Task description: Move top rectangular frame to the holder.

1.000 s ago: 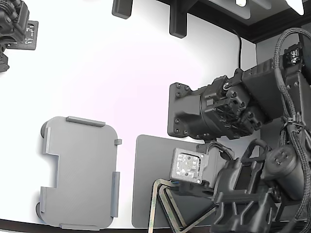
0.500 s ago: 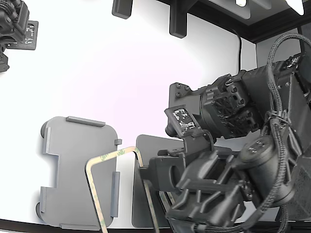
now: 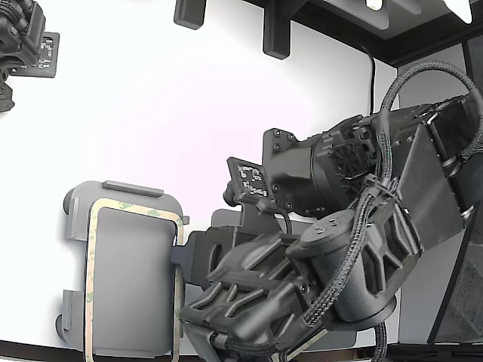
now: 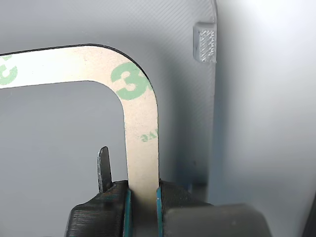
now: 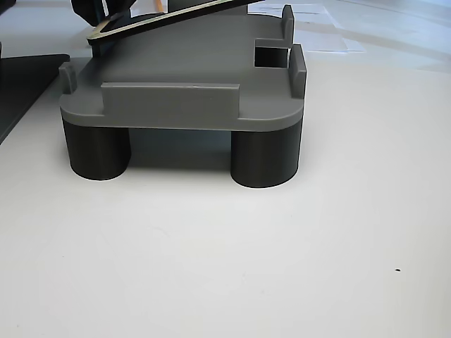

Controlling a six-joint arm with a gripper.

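Gripper (image 4: 142, 195) fingers clamp one long side of the top rectangular frame (image 3: 92, 249), held tilted just above the holder (image 3: 128, 286); thin, light, probably flexible, best pinched edgewise.

Under my fingers lies the grey holder on a white table (image 3: 189, 128), bright and almost washed out by strong light. Far ahead of my fingers, black brackets (image 3: 275, 34) hang over its far edge. A dark grey mat (image 3: 223, 226) lies just beside the holder.
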